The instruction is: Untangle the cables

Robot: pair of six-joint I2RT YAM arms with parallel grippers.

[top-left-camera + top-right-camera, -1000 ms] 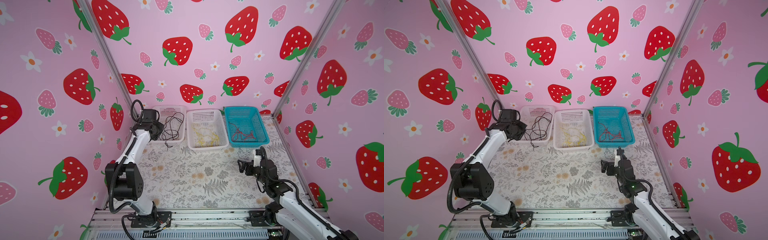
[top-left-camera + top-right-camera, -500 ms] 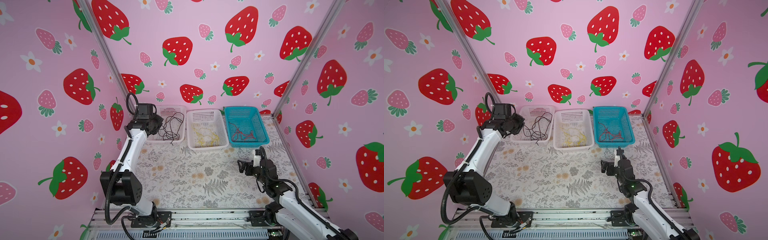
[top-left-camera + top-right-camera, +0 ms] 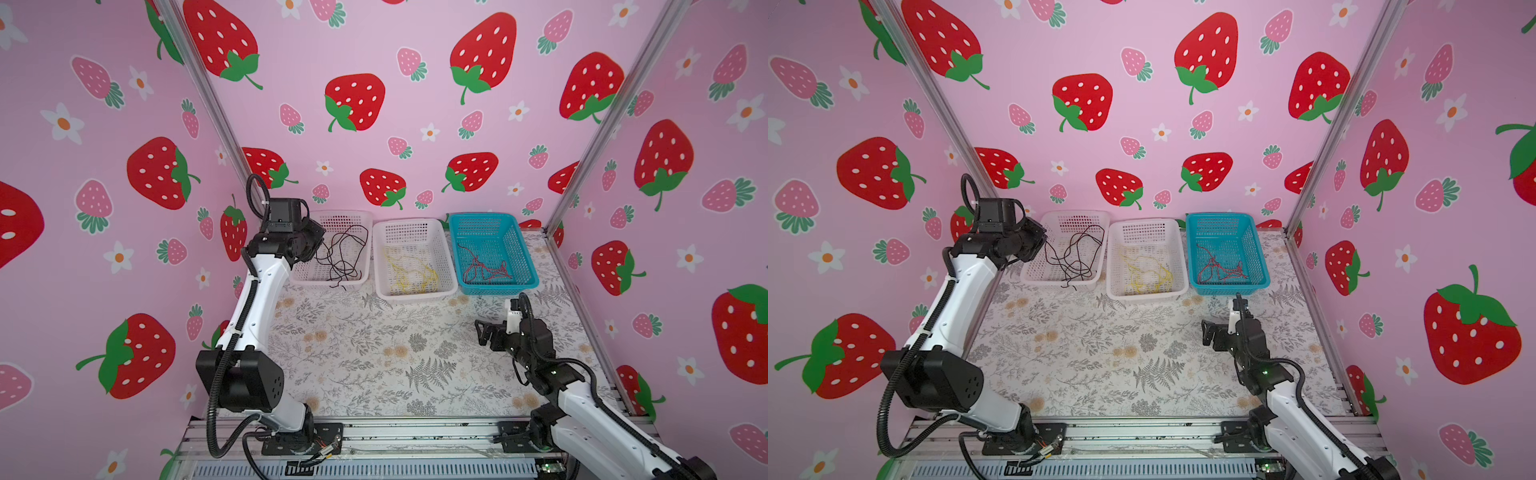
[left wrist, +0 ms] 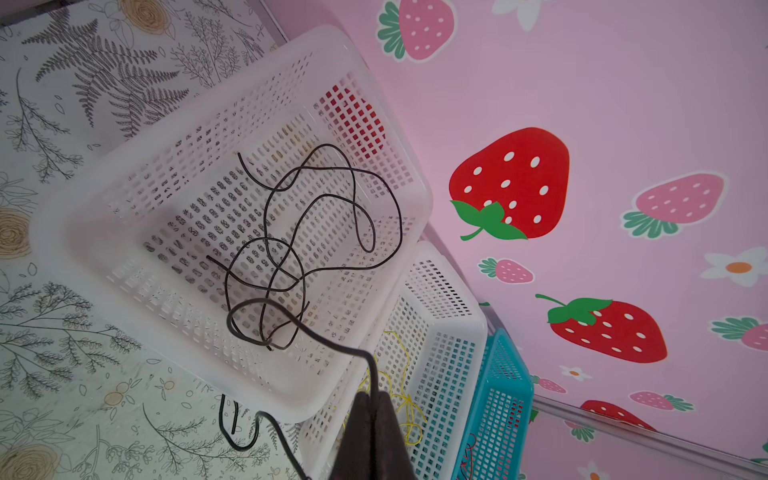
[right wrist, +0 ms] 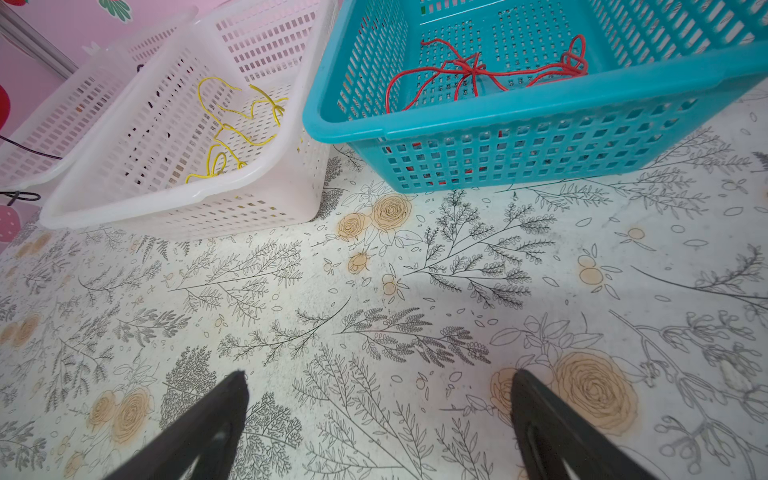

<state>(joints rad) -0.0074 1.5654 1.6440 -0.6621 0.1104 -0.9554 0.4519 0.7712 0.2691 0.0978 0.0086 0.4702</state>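
Note:
My left gripper [image 4: 374, 400] is shut on the black cable [image 4: 316, 216] and hangs by the left rim of the left white basket [image 4: 124, 266]. It shows in both top views [image 3: 312, 245] [image 3: 1034, 246]. Most of the black cable [image 3: 345, 253] lies looped in that basket, and one end [image 4: 232, 424] trails over the front rim onto the table. The yellow cable [image 3: 411, 272] [image 5: 237, 120] lies in the middle white basket [image 3: 446, 266]. The red cable [image 3: 484, 268] [image 5: 478, 70] lies in the blue basket [image 3: 525, 257]. My right gripper [image 5: 378, 374] [image 3: 482, 332] stands open over the table, with nothing between its fingers.
The three baskets stand side by side along the back wall. The flower-patterned table [image 3: 374, 353] lies in front of them. Pink strawberry walls close off the left, back and right, with metal posts [image 3: 582, 183] in the corners.
My left arm has lifted its wrist and drawn back a little toward the left wall, with the black cable still pinched. The right arm has not moved.

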